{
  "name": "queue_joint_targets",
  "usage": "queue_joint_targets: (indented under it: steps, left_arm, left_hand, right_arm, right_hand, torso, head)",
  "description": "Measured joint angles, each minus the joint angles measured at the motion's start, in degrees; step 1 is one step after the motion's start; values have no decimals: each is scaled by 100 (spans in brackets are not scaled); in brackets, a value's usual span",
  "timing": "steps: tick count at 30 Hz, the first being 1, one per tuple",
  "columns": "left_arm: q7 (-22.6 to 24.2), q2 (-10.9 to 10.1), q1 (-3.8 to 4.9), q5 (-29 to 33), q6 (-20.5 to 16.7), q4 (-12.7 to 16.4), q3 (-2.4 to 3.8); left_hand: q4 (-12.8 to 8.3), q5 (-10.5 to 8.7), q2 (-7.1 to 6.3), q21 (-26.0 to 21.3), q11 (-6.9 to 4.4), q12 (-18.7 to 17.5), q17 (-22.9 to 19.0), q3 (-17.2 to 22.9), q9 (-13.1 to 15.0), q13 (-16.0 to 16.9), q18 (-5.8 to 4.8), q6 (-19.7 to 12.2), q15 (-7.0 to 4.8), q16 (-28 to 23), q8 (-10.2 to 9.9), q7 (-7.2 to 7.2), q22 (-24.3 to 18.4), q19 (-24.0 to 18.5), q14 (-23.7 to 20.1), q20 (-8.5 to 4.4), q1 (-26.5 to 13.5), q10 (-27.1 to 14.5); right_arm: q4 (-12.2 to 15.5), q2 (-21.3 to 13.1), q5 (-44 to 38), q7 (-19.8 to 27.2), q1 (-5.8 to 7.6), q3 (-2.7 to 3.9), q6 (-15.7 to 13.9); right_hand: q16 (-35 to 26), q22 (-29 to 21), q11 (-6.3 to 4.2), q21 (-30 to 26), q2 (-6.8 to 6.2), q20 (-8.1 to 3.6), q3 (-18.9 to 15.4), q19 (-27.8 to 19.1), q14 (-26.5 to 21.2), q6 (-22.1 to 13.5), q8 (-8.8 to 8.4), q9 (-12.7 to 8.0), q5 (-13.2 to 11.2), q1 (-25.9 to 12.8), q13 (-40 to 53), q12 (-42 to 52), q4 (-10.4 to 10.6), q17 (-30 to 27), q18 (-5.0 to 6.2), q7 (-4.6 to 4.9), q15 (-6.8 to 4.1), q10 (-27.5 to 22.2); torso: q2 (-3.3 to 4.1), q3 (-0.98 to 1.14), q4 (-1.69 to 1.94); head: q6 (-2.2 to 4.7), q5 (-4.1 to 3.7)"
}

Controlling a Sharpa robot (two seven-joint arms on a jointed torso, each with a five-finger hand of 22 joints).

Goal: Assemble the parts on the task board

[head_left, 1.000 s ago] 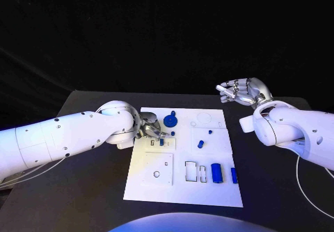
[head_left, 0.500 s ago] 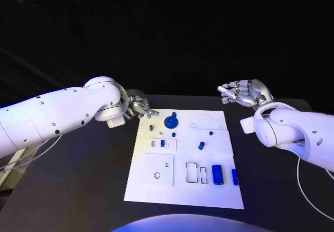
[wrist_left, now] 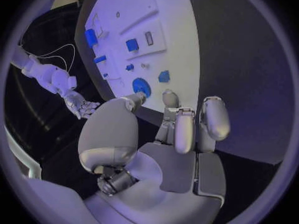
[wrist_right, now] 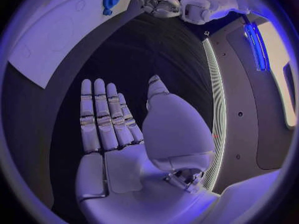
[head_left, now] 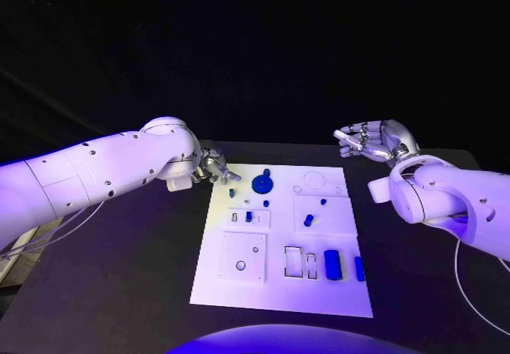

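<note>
The task board (head_left: 281,295) lies mid-table (head_left: 127,280), parts (head_left: 332,265) on it, apparently one robot hand (head_left: 216,169) at each side (head_left: 372,140)

Robot lab: black table (head_left: 127,280), dark backdrop.

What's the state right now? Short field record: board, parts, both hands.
board: white task board, mid table
parts: blue disc near the far edge; two blue bars near right side
left hand: at the board's far left corner, holds nothing
right hand: raised beyond the board's far right corner, fingers apart, holds nothing
</note>
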Motion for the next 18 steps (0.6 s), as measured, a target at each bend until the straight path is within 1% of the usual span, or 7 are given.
queue_joint_targets:
  steps: [2,5,9,14,15,18]
  left_arm:
    - [-1,55,-3,-20,67,-86,-19]
    - [-3,122,-7,-34,149,-175,-42]
    - [-4,207,-11,-44,249,-276,-66]
    - [-5,249,-16,-44,339,-325,-85]
    - [-5,254,-16,-44,354,-329,-89]
    - [-5,268,-18,-40,400,-343,-104]
  left_hand:
    - [0,0,28,0,0,0,0,0,0,0,-1,20,0,0,0,20,0,0,0,0,-28,0]
    - [-3,0,28,0,-6,0,0,-4,-2,-1,0,25,0,0,0,16,-1,0,0,0,-28,-6]
    - [1,0,28,0,-19,0,0,-32,-5,-10,-1,41,0,0,0,-1,-10,0,0,0,-28,-19]
    - [1,0,28,-5,-20,0,0,-32,-5,-21,0,45,0,-28,0,-4,-39,-2,0,2,-28,-19]
    - [1,0,28,-21,-20,0,0,-32,-5,-21,0,67,0,-28,0,-15,-39,-20,0,21,-28,-19]
    - [-3,0,51,-21,-19,0,0,-36,-5,-29,-1,82,0,-28,0,0,-39,-20,0,20,-5,-19]
  right_arm:
    - [1,0,1,-1,0,0,1]
    - [1,5,3,-2,0,0,1]
    - [4,10,4,-2,0,0,1]
    - [7,11,5,-2,0,0,1]
    - [7,11,5,-2,0,0,1]
    - [7,13,6,-2,0,0,0]
  right_hand:
    - [0,-3,0,0,0,0,0,0,0,0,0,0,0,0,0,0,0,-6,0,0,0,0]
    - [0,-6,0,0,1,0,-9,0,0,0,0,0,0,1,0,0,-9,-6,0,0,0,0]
    - [0,-11,0,0,23,0,-15,0,0,0,0,0,0,23,0,0,-16,-6,0,0,0,0]
    - [0,-11,0,0,23,0,-15,0,0,17,0,0,0,23,1,22,-16,-11,0,-17,0,1]
    - [0,-11,0,0,23,0,-15,0,0,17,0,0,0,23,1,22,-16,-11,0,-17,0,0]
    - [0,-11,0,0,23,0,-15,0,0,17,0,0,0,23,1,22,-16,-11,0,-17,0,0]
  torso:
    - [0,0,2]
    - [0,0,5]
    - [0,0,-2]
    - [-2,2,-4]
    - [-3,3,-3]
    - [-5,3,-2]
  head:
    - [-11,-2]
    - [-19,-4]
    - [-27,8]
    - [-40,14]
    - [-43,14]
    - [-47,14]
